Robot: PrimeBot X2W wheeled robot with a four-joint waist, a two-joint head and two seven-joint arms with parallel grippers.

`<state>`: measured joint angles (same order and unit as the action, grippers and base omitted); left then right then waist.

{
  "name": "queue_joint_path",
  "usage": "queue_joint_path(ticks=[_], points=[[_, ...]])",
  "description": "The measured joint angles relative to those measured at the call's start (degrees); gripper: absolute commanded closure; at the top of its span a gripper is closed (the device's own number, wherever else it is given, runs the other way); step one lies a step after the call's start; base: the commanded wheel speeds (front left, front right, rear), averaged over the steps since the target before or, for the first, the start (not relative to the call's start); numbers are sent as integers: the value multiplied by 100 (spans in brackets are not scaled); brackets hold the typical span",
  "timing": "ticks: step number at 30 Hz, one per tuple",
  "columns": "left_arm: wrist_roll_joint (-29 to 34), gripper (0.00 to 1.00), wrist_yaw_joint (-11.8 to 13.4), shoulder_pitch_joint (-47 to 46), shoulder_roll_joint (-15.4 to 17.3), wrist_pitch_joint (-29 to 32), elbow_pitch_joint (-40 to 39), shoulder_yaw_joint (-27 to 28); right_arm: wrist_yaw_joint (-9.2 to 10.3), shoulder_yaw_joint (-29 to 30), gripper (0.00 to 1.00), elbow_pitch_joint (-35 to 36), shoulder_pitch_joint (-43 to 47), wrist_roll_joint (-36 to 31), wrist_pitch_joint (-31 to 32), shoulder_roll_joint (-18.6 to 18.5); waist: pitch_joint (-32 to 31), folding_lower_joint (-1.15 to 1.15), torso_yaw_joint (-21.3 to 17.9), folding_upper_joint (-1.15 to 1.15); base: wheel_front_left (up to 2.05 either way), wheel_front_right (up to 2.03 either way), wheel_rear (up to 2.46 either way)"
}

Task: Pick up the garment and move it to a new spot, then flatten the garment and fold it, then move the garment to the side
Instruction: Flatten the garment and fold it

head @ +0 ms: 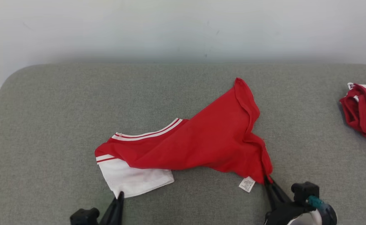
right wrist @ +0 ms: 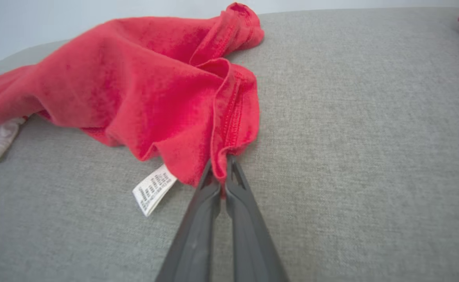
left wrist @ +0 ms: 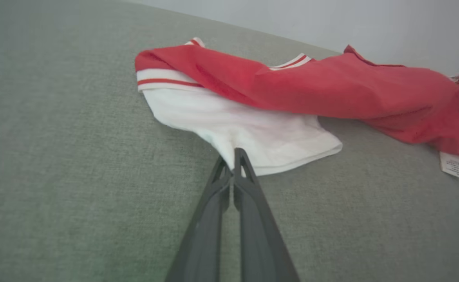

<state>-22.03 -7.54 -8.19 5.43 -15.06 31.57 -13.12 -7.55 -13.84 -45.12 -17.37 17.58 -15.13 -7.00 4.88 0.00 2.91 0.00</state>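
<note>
Your left end effector [head: 119,195] pinches the white corner at 7 o'clock of the limp, light jersey [head: 208,140] lying mid grey surface [head: 61,125], right end effector [head: 266,179] its red hem at 5; lift there, expect sag.

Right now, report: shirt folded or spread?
Neither: crumpled. The shirt lies bunched, red cloth draped over its white part; left gripper and right gripper pinch its near edges.

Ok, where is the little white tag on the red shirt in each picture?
Head view: tag low, right of middle, beside the right pincer.
Left wrist view: tag at the far right edge.
Right wrist view: tag left of middle, below the red garment.
Shared landmark: that red garment it hangs from.
</note>
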Motion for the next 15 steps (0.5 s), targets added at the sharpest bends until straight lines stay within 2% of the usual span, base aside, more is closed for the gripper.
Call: queue_joint_path(ticks=[8, 15], points=[[-26, 100, 0, -77, 482, 0, -903, 99, 0, -538, 100, 1146, 243, 599, 3, -247, -126, 0, -153, 0, 0, 0, 0], [-182, 100, 0, -1577, 1257, 170, -1181, -493, 0, -622, 100, 1703, -689, 1339, 465, -452, 9, 0, -303, 1, 0, 0, 0]])
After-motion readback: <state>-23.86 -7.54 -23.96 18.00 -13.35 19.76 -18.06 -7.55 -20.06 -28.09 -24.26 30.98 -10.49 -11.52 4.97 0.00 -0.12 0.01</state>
